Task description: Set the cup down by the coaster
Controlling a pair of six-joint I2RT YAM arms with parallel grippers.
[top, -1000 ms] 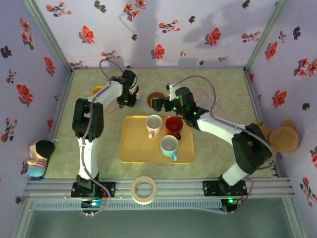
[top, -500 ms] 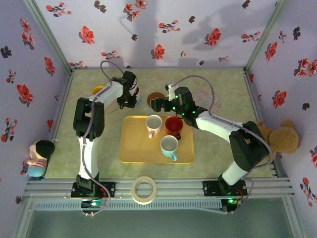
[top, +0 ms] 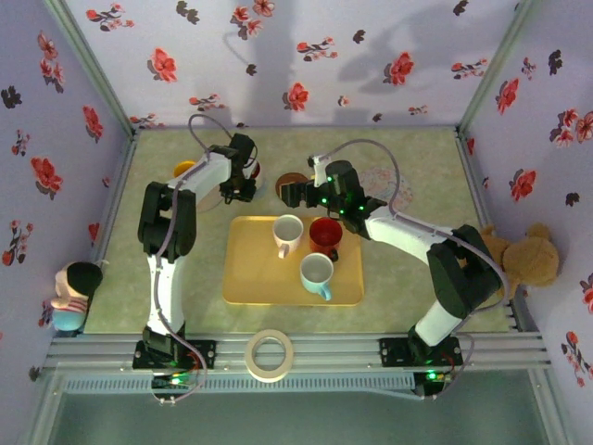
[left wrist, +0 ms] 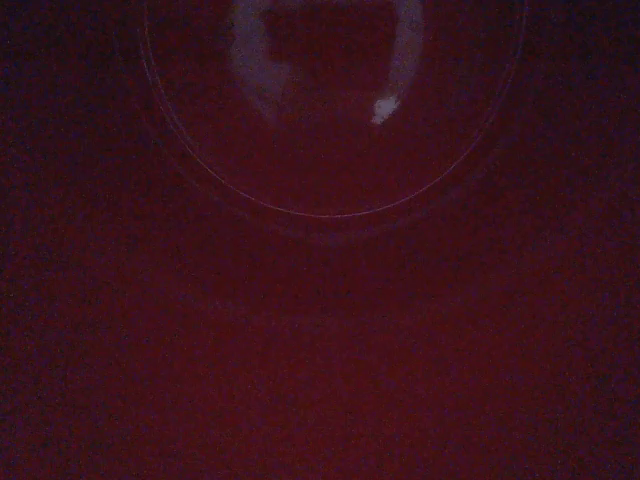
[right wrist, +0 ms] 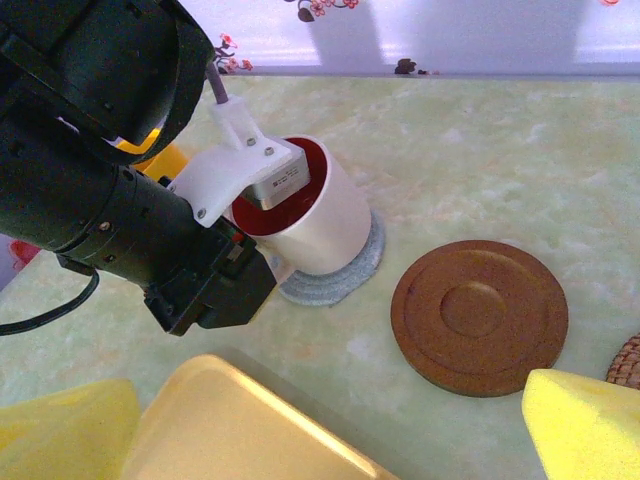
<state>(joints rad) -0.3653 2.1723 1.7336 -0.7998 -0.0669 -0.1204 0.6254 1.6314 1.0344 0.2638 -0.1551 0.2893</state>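
Right wrist view: white cup [right wrist: 322, 225] on grey coaster [right wrist: 345, 272] toward the surface's far edge, left gripper [right wrist: 245, 215] at its handle (grip untellable); right fingers [right wrist: 585, 425] spread, empty.

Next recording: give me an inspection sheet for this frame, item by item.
Surface: green marbled table, no spills seen.
Job's things: white cup, red inside, upright on grey coaster; brown coaster beside it, bare.
Clutter: yellow tray holding three mugs; tape roll; woven mat.
Grippers: left gripper at the cup's handle, jaws nearly shut; right gripper open, holding nothing.
Cables: grey cable arcing over each arm.
Surroundings: floral walls; doll at left, teddy bear at right.
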